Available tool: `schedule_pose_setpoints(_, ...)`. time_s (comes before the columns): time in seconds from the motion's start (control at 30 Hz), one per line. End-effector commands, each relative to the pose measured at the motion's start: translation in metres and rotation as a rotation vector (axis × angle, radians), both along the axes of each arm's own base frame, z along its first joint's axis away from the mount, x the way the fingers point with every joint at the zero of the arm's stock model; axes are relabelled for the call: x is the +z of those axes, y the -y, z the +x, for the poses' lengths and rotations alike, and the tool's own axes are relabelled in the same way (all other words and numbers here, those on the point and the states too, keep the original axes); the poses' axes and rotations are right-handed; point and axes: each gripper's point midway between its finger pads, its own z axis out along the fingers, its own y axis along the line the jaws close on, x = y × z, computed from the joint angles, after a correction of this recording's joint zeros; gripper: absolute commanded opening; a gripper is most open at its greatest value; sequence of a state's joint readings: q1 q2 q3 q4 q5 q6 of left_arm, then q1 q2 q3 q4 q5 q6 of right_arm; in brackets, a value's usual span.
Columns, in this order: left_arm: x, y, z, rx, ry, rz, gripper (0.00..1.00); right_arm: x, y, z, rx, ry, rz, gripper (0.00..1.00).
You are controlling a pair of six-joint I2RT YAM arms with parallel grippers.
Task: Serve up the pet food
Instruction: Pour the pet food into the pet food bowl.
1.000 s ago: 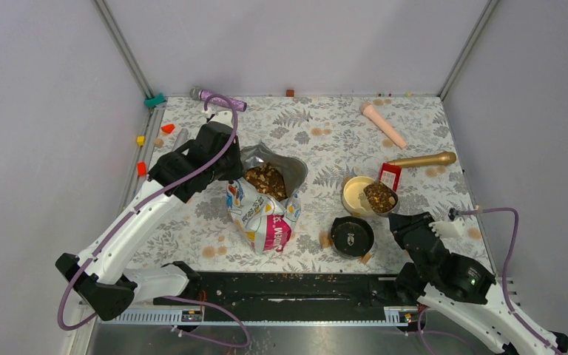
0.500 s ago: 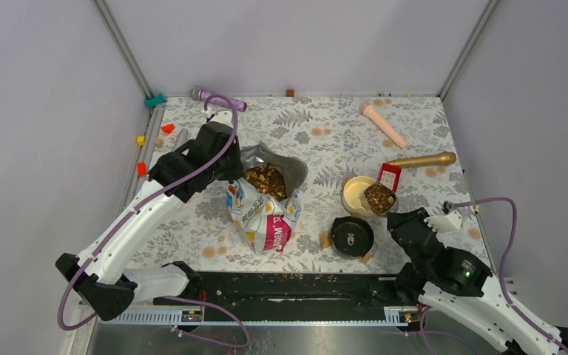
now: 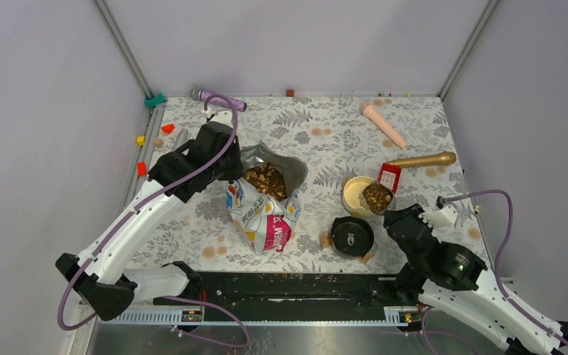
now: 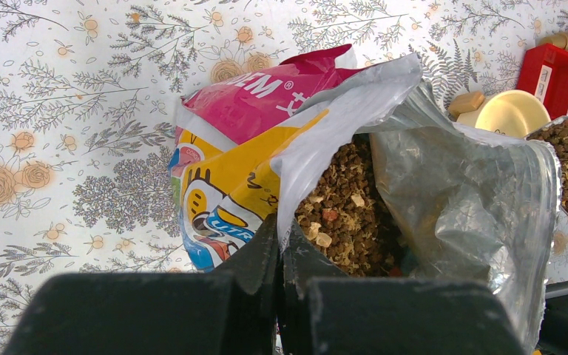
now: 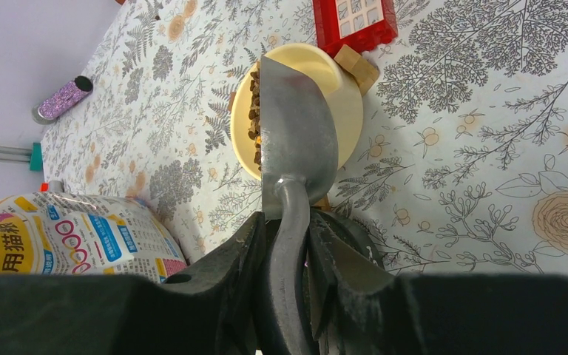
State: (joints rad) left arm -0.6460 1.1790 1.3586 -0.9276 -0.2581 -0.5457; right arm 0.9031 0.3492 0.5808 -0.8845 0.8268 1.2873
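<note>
Covering the whole scene, the flower-printed tabletop [image 3: 318, 118] carries an opened, brightly printed bag [image 3: 262, 218] that stands upright with its silver-lined mouth gaping. The left pincer [image 4: 279, 238] is at the bag's left rim, clamped tight on the edge of the foil. Right of the bag and well apart from it, the right pincer [image 5: 285, 229] grips the curved handle of a metal scoop [image 5: 296, 137], its jaws narrowed around that handle. A round black dish [image 3: 351, 236] lies to the bag's right, nearer the arm bases. A cream bowl [image 3: 353, 198] sits just beyond that dish, also to the bag's right. The scoop hangs over the side of the bowl away from the bag and looks tipped sideways in the right wrist view. A red block [image 3: 390, 176] lies just past the bowl, farther from the bag. Pet food [image 4: 336, 222], brown with tan and orange bits, fills the bag as a loose heap. Another portion sits in the scoop above the bowl.
</note>
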Motion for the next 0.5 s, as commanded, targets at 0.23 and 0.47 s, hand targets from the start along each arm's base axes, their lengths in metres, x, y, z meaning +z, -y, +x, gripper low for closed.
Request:
schedule_pose_setpoints(0.23,0.0004,0.0007,0.0076,0.006,0.02,0.006,0.0,0.0295,0.0035,0.0157,-0.074,0.094,0.012,0.0)
schedule_pose_setpoints(0.47,-0.0011,0.0006,0.0078,0.006,0.015,0.009,0.0,0.0272,0.0022,0.021,-0.081,0.083,-0.015,0.0)
